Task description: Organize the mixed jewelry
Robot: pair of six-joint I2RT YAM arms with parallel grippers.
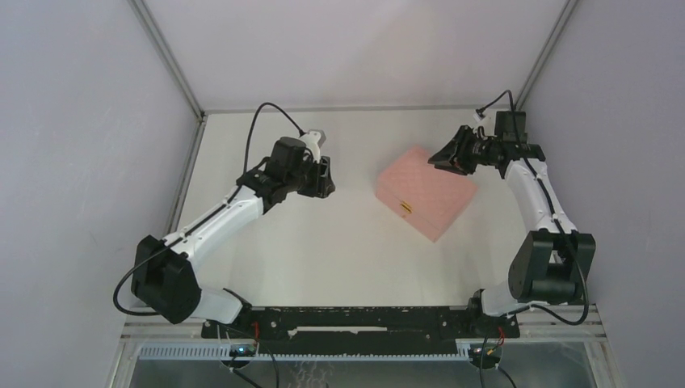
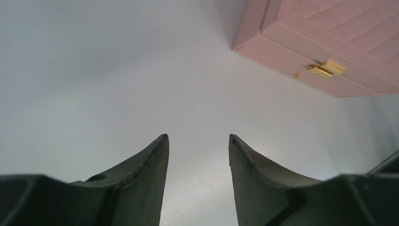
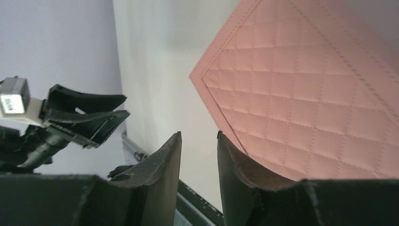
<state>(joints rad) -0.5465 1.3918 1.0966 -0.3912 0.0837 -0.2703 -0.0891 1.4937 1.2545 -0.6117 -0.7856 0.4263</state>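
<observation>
The mixed jewelry is out of view in all three views. A closed pink quilted box lies on the white table right of centre, its gold clasp facing the near side. My left gripper hovers left of the box, open and empty; in the left wrist view, bare table shows between the fingers of the left gripper, and the box sits up to the right. My right gripper is over the box's far right corner, also open and empty. In the right wrist view the right gripper sits beside the lid.
Grey walls close in the white table on the left, back and right. A black rail with both arm bases runs along the near edge. The left gripper appears in the right wrist view, apart from the box.
</observation>
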